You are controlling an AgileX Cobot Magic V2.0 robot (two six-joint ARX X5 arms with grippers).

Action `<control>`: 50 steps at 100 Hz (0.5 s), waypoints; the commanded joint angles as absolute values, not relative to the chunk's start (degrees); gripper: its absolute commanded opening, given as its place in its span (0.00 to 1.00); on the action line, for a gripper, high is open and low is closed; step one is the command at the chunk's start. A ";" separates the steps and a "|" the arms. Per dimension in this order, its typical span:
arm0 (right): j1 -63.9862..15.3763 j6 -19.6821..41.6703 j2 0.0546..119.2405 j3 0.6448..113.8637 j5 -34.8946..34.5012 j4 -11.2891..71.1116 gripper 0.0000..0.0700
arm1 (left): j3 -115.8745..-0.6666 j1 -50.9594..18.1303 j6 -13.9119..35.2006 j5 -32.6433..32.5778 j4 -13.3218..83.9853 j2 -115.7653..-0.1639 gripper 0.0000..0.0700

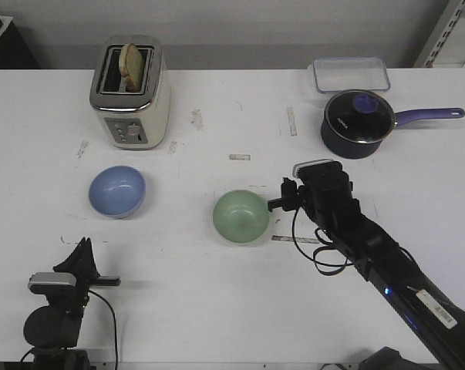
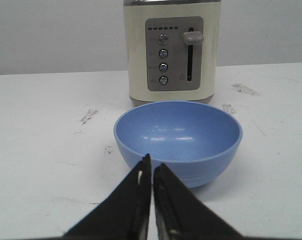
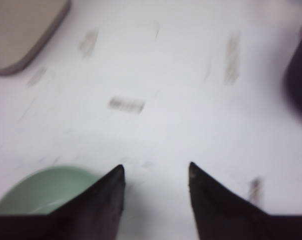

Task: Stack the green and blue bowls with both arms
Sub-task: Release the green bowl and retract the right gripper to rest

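Bowls are set apart for stacking: blue bowl (image 1: 117,191) left of centre, faced by the left gripper (image 2: 152,167), pressed together; green bowl (image 1: 241,217) at centre, beside the right gripper (image 3: 156,175), spread for grasping.

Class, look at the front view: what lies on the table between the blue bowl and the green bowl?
Nothing: in the front view the table between the blue bowl and the green bowl is bare.

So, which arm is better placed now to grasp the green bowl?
The right. Its gripper is open, right beside the green bowl. The left gripper is shut and faces the blue bowl, far from the green one.
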State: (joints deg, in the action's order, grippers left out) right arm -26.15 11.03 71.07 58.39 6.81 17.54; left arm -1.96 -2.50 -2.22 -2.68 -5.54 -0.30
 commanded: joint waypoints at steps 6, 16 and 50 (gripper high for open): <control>-23.35 0.91 67.35 54.13 7.60 12.62 0.00 | -0.71 -2.48 -2.35 -2.61 -6.09 -0.19 0.00; -19.59 -0.03 63.24 49.45 7.53 8.86 0.00 | -0.71 -2.48 -2.35 -2.61 -6.09 -0.19 0.00; -5.54 -0.01 46.30 31.83 2.52 -0.93 0.00 | -0.71 -2.48 -2.35 -2.61 -6.09 -0.19 0.00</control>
